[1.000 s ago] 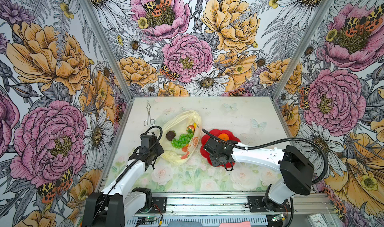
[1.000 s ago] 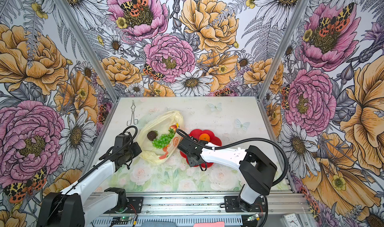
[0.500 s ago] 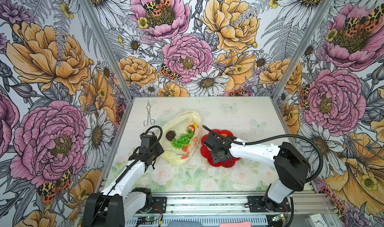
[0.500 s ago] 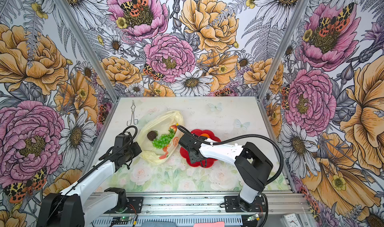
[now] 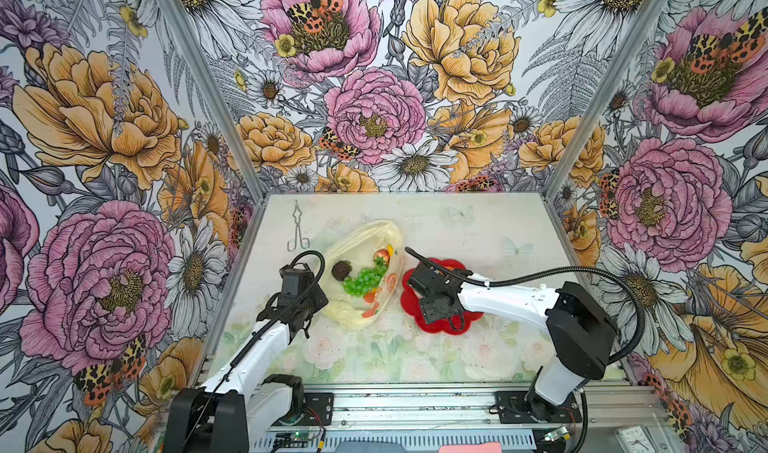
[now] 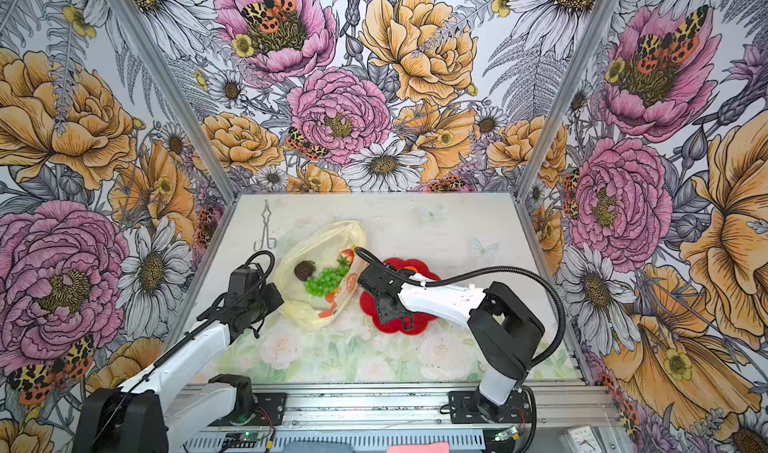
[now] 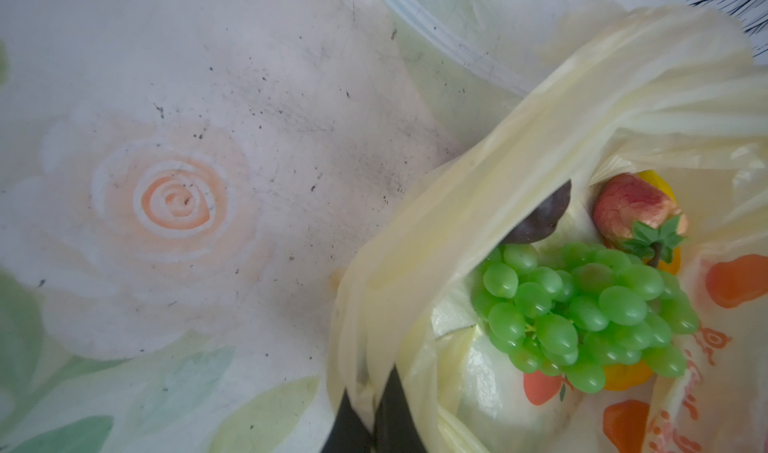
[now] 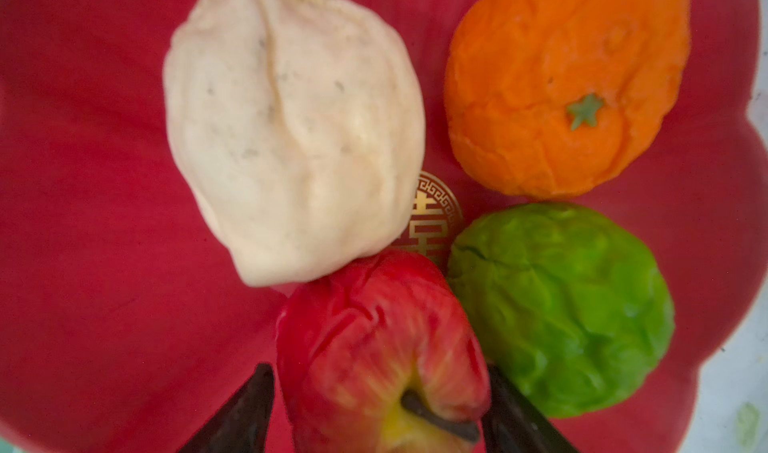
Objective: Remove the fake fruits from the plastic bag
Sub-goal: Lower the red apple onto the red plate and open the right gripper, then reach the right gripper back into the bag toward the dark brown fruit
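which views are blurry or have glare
Right wrist view: the red apple nearest the lens is blurred, the orange crisper; left wrist view: the grape bunch is sharp with glossy highlights; in both top views the walls splay outward.

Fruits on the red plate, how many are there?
4 on the red plate: a cream bumpy piece, an orange, a green round fruit, and a red apple between the jaws of the right pincer. Plate edges outside the wrist view could hide more.
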Available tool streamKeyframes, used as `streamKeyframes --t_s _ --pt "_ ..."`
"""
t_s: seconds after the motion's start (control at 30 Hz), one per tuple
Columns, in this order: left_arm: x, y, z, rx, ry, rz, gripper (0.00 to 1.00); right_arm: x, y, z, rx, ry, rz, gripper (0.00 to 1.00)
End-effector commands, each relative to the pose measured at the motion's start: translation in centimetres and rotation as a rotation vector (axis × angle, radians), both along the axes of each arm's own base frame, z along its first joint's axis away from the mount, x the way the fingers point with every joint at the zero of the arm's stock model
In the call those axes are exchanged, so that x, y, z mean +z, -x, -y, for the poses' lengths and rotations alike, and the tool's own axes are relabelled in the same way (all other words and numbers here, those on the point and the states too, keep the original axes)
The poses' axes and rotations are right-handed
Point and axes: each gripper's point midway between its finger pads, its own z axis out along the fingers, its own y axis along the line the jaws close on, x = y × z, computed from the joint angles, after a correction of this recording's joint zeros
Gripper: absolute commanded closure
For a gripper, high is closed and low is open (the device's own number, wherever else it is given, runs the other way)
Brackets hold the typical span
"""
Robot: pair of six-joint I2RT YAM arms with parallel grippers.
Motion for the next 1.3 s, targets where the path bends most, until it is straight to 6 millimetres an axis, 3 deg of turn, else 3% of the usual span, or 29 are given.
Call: streamKeyframes --t_s 0.0,0.3,0.53,0.73,0.9,1.07,1.27 --pt "0.5 -0.1 -0.2 -0.006 -0.03 0.02 0.99 1.1 -0.6 0.2 -0.007 -0.001 0.035 0.2" --pt "0.6 -0.2 -0.2 -0.006 -0.031 0.021 0.99 2.6 -0.6 0.2 -0.002 -0.029 0.058 0.19" --pt "0.5 -0.2 0.0 -0.014 -0.035 0.019 0.99 6.7 -1.2 -0.2 -0.002 -0.108 0.141 0.19" --pt "0.6 -0.3 0.3 -0.025 -0.046 0.018 1.0 9.7 -2.6 -1.8 0.006 -0.17 0.21 0.21" --pt "0.8 -0.4 0.8 -0.043 -0.064 0.026 1.0 12.4 -4.1 -5.0 0.038 -0.253 0.275 0.23" --pt "1.2 -0.5 0.9 -0.051 -0.08 0.043 1.0 14.2 -5.4 -11.0 0.13 -0.36 0.297 0.26" --pt "1.5 -0.4 1.0 -0.055 -0.072 0.064 1.0 13.1 -7.2 -17.9 0.223 -0.436 0.255 0.27"
